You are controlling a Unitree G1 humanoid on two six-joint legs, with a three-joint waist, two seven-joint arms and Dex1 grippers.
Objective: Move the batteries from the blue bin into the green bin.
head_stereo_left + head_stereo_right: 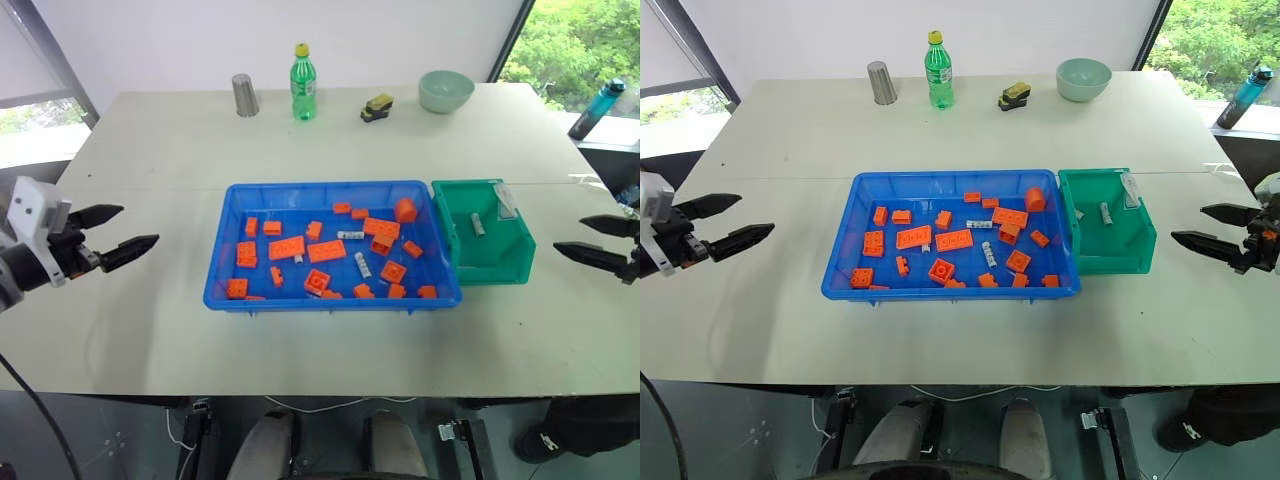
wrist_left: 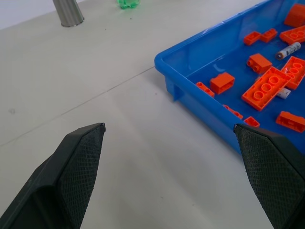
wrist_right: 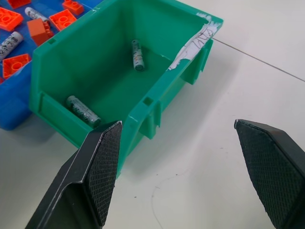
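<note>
Bare tabletop (image 1: 130, 330) on both outer sides and along the near edge: open passage for L gripper (image 1: 118, 232) and R gripper (image 1: 590, 237), both w/ fingers spread, nothing between them and the bins. Blue bin (image 1: 330, 298) and green bin (image 1: 490, 272) sit touching, no gap btwn. Orange bricks (image 1: 287, 247) crowd blue bin floor, close around batteries (image 1: 362, 264). Far edge: metal cup (image 1: 245, 95), green bottle (image 1: 303, 83), bowl (image 1: 446, 91), well clear of bins.

Bright, even daylight from side windows; soft shadows, sharp focus, slight wide-angle distortion.
</note>
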